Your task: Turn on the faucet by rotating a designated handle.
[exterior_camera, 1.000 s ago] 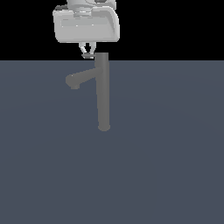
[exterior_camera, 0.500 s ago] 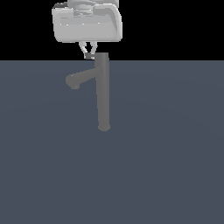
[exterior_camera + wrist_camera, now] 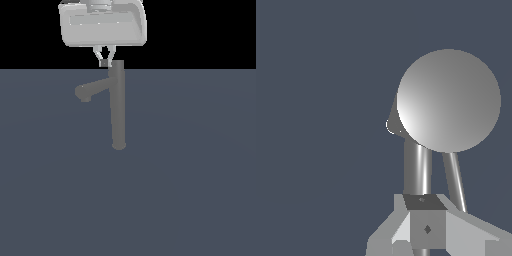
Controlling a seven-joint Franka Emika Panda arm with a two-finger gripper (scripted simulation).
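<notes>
The faucet point(image 3: 118, 110) is a tall grey column standing on the floor, with its thick spout point(image 3: 90, 91) branching toward the exterior view's left. My gripper point(image 3: 104, 62) hangs beside the column's top, on the exterior view's left, above the spout. Its fingers are closed together with nothing between them. In the wrist view the round cap of the faucet point(image 3: 448, 100) fills the upper part. The spout point(image 3: 417, 167) and the thin handle point(image 3: 454, 175) both run from it toward my gripper point(image 3: 426, 212). The handle passes just beside the fingers. In the exterior view I cannot tell the handle from the fingertips.
A flat dark blue-grey floor point(image 3: 190, 190) surrounds the faucet on all sides. Nothing else stands on it. The background above the floor is black.
My gripper has shifted slightly toward the exterior view's right, closer to the column's top. The faucet looks the same.
</notes>
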